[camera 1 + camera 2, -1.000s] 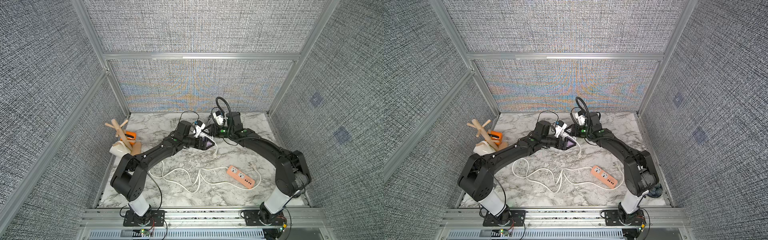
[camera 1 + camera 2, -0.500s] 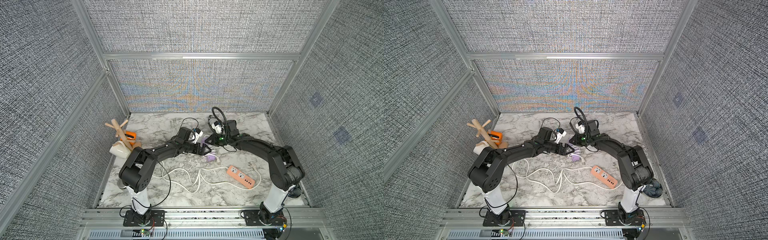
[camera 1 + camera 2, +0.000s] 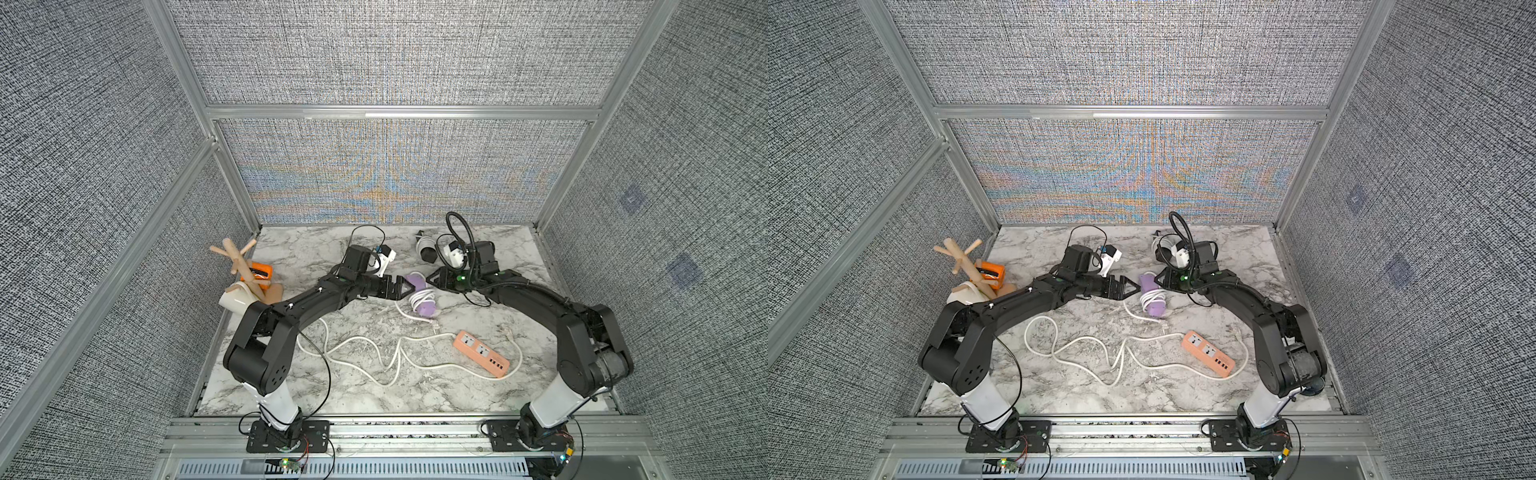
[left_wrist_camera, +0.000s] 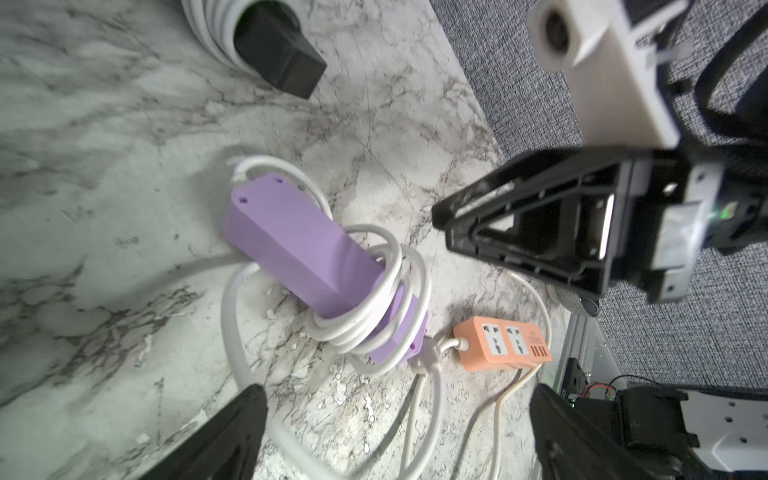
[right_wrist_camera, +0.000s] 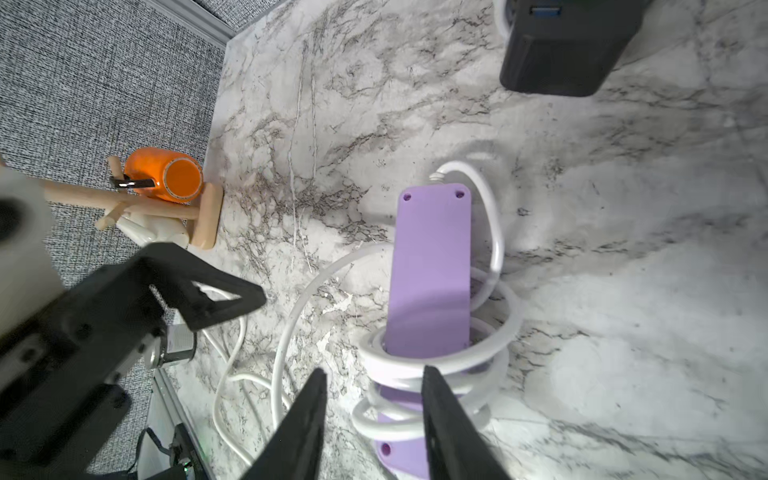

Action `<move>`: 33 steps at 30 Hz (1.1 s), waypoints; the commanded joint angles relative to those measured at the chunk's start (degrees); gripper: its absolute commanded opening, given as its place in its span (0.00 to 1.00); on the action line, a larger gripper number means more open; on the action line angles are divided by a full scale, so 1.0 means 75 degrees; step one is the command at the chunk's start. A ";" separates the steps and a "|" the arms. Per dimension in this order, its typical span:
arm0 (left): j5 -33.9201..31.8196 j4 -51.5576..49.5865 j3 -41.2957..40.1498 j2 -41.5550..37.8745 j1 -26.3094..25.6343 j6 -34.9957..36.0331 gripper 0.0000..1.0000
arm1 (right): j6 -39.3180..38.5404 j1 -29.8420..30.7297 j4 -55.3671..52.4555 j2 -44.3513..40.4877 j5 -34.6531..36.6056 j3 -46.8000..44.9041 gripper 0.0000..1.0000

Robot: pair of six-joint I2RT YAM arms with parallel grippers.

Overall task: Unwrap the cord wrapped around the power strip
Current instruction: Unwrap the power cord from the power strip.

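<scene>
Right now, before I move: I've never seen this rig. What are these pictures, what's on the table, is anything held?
Two robot arms end in two-fingered claws: the left gripper and right gripper, both open, holding nothing. The top views look down on the whole marble table; each wrist view rides one arm. Between the arms lies a purple power strip, white cord coiled around it. Nearer the bases: an orange power strip, unwrapped. At the back: a black block wrapped in cord. Beside the left arm: a wooden mug tree, orange mug, white mug.
</scene>
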 commanded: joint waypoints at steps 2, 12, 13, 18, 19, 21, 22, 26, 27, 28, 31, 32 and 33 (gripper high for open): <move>-0.0850 -0.2083 0.0894 0.0237 0.0094 0.0224 0.99 | -0.0449 -0.0020 -0.0283 -0.0155 0.0169 -0.0266 0.56; -0.1519 -0.2151 0.2148 0.1360 0.0070 -0.2456 0.78 | -0.0006 -0.0021 0.0644 -0.0538 0.0054 -0.1006 0.62; -0.1529 -0.2179 0.2344 0.1527 -0.0001 -0.2595 0.78 | -0.0003 -0.0028 0.0673 -0.0591 0.0114 -0.1063 0.62; -0.2395 -0.3050 0.3384 0.2319 -0.0503 -0.2772 0.85 | -0.0053 -0.0026 0.0541 -0.0883 0.0761 -0.1189 0.62; -0.2461 -0.3040 0.3454 0.2444 -0.0558 -0.2861 0.86 | -0.0039 -0.0044 0.0584 -0.0959 0.0833 -0.1249 0.62; -0.2720 -0.3283 0.3722 0.2700 -0.0653 -0.2934 0.86 | 0.0016 -0.0105 0.0654 -0.1095 0.0883 -0.1343 0.62; -0.2880 -0.3490 0.3900 0.2820 -0.0702 -0.2887 0.86 | 0.0031 -0.0130 0.0678 -0.1157 0.0900 -0.1394 0.62; -0.3294 -0.4465 0.4843 0.3455 -0.0892 -0.2508 0.92 | 0.0009 -0.0253 0.0708 -0.1522 0.1092 -0.1622 0.62; -0.3342 -0.4596 0.5025 0.3587 -0.0918 -0.2467 0.94 | -0.0006 -0.0286 0.0708 -0.1603 0.1120 -0.1676 0.62; -0.3345 -0.4629 0.5115 0.3684 -0.0930 -0.2443 0.95 | -0.0025 -0.0315 0.0708 -0.1658 0.1129 -0.1733 0.62; -0.3192 -0.4678 0.5382 0.3974 -0.0985 -0.2399 0.97 | -0.0073 -0.0363 0.0754 -0.1827 0.1188 -0.1921 0.62; -0.3144 -0.4760 0.5523 0.4093 -0.1012 -0.2366 0.97 | -0.0096 -0.0376 0.0772 -0.1868 0.1189 -0.1991 0.62; -0.3119 -0.4864 0.5681 0.4224 -0.1055 -0.2287 0.97 | -0.0109 -0.0397 0.0806 -0.1895 0.1183 -0.2055 0.62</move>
